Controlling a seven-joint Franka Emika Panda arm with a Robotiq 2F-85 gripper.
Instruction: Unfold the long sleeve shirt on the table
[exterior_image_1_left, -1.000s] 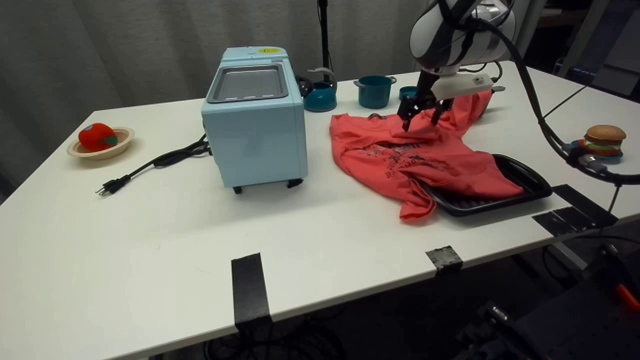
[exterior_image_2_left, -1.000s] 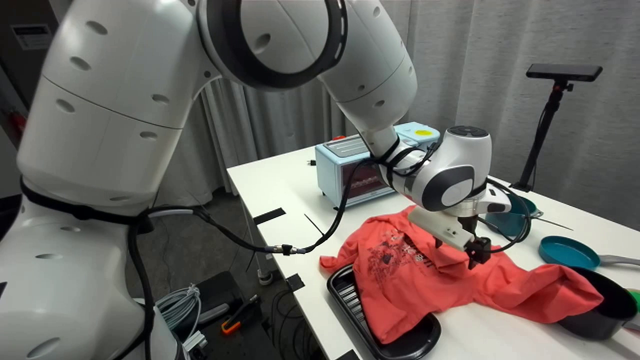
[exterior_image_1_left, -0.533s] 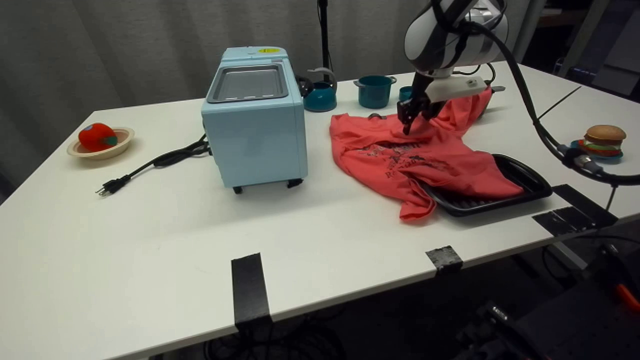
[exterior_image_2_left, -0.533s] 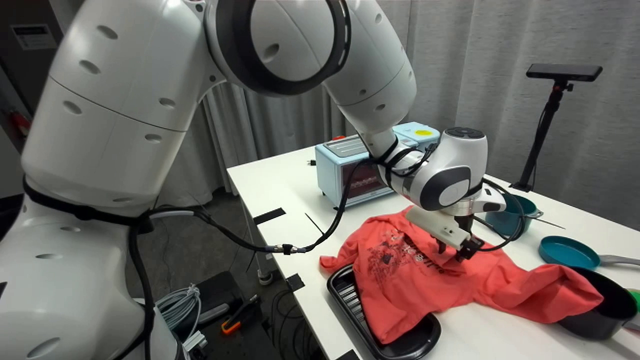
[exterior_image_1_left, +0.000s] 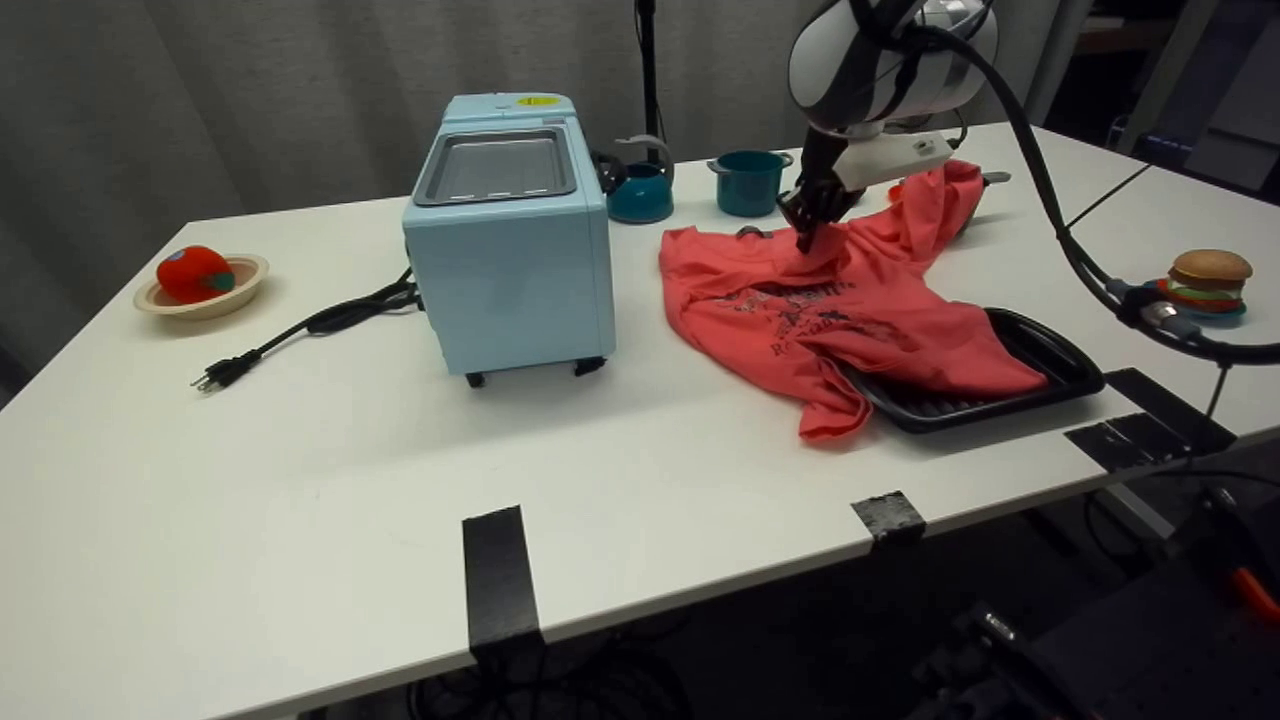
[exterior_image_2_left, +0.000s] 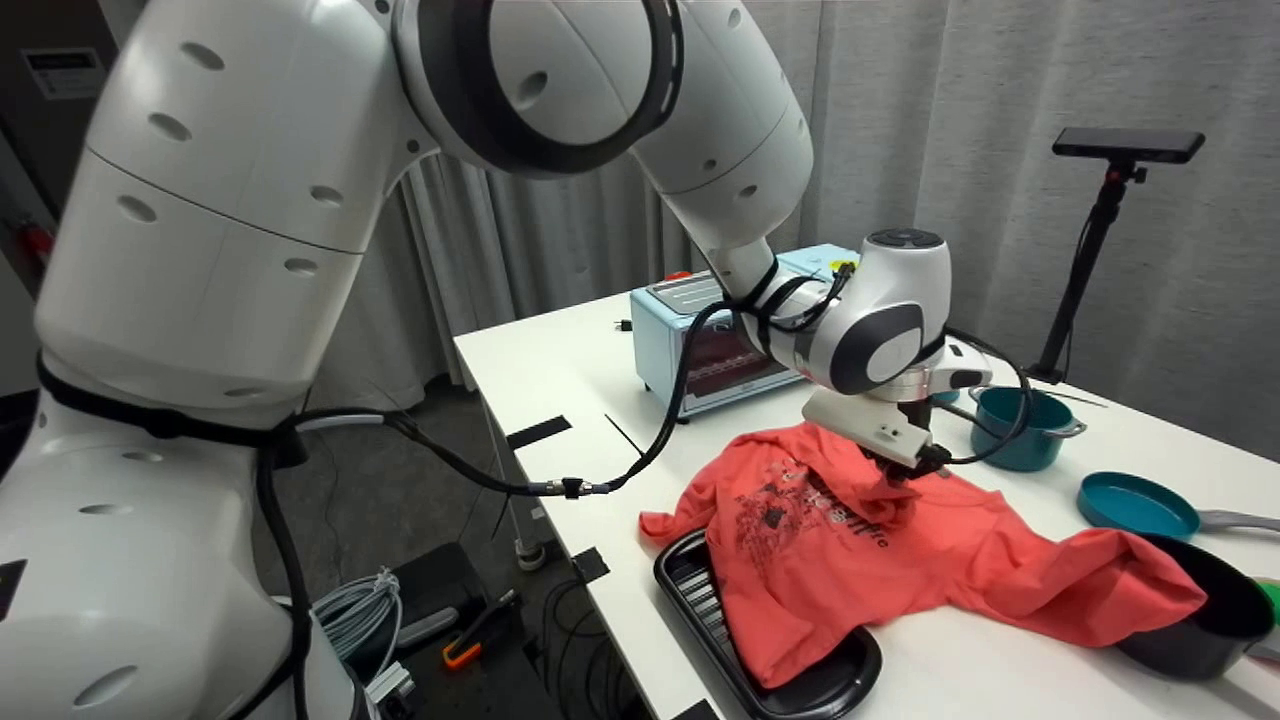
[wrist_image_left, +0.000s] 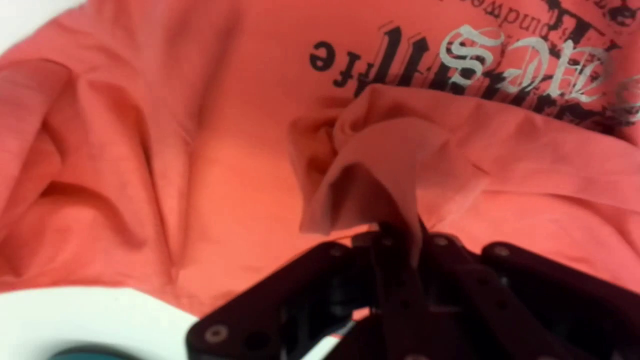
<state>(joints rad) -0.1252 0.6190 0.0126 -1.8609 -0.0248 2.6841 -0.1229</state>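
The coral-red long sleeve shirt lies bunched on the white table, its dark print facing up. One sleeve reaches over a black pan, and another part rests on a black tray, as an exterior view of the shirt shows. My gripper is at the shirt's edge behind the print. In the wrist view the gripper is shut on a pinched fold, which rises in a small peak between the fingers. The rest of the shirt stays down, with creases on the left.
Under part of the shirt sits the black tray. The black pan and a teal pan stand near the sleeve, with a teal pot behind. A blue appliance stands beside the shirt; a toy burger lies farther off.
The gripper has gone from open to shut, taking hold of a fold. It dipped to the cloth, then rose slightly and moved toward the blue appliance's side, lifting the fold.
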